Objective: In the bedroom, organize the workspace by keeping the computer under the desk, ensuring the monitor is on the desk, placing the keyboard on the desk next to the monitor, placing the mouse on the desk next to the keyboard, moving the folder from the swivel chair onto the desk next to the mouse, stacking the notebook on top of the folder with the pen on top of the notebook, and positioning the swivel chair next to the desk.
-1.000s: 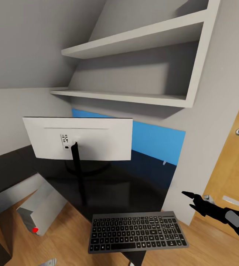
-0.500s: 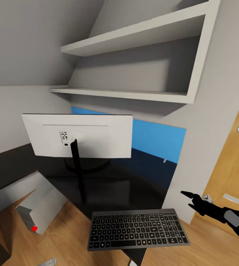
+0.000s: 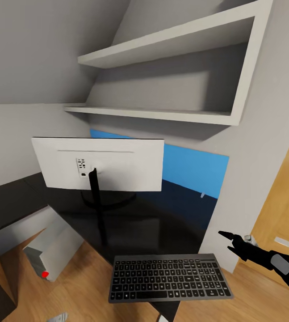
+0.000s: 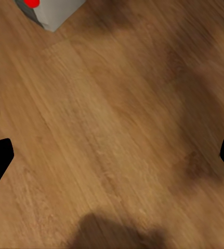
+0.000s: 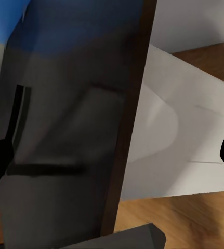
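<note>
Your keyboard (image 3: 169,278) lies at the near edge of the glossy black desk (image 3: 162,223), just beside your right gripper (image 3: 230,238) on its inner side. The monitor (image 3: 100,163) stands further back on the desk, its white back toward you. The computer (image 3: 50,243) lies on the wood floor (image 4: 112,135) under the desk's left side, red light showing. Your right arm reaches forward, gripper fingers spread wide and empty in the wrist view. Your left gripper (image 4: 112,155) hangs over bare floor, also spread and empty.
</note>
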